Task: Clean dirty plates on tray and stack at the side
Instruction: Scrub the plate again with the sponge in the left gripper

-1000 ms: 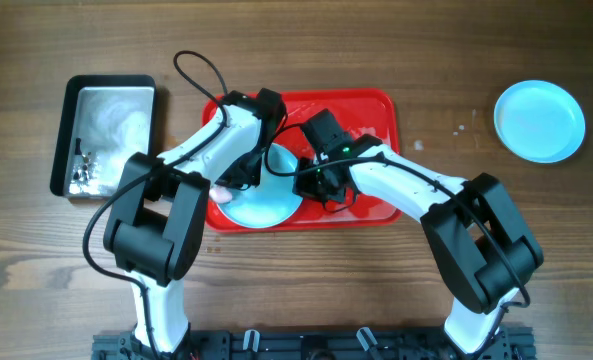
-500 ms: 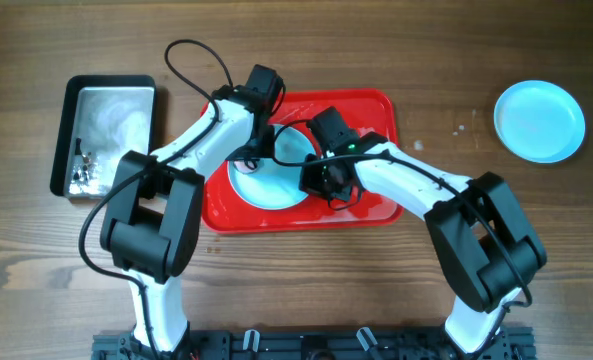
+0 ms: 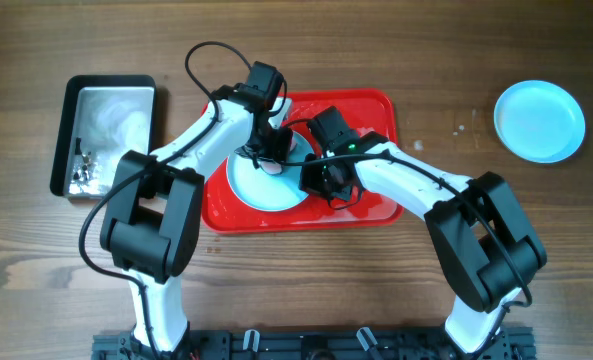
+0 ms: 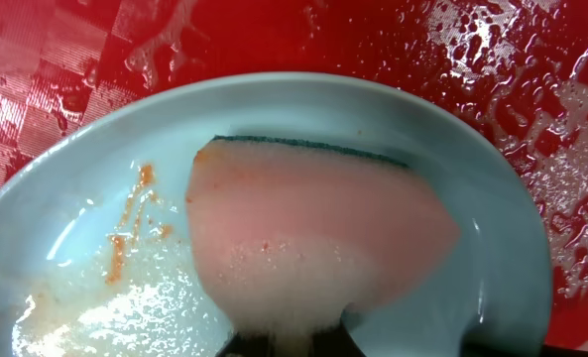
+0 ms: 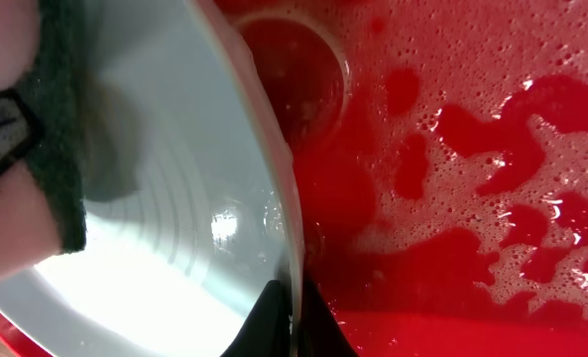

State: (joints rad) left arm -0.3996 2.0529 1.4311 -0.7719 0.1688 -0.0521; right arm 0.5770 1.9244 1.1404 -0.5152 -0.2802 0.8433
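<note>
The left end effector (image 3: pixel 272 152) clamps the pink sponge (image 4: pixel 313 238), pressing it onto the smeared plate (image 3: pixel 261 192). The right end effector (image 5: pixel 289 317) pinches that plate's rim, inside the red tray (image 3: pixel 374 108).

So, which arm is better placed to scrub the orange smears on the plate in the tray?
Left. The left gripper holds the sponge on the plate, right beside the orange smears. The right gripper only pinches the plate's rim.

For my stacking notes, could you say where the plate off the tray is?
In the overhead view, the plate lies alone on the wooden table, far right of the red tray.
</note>
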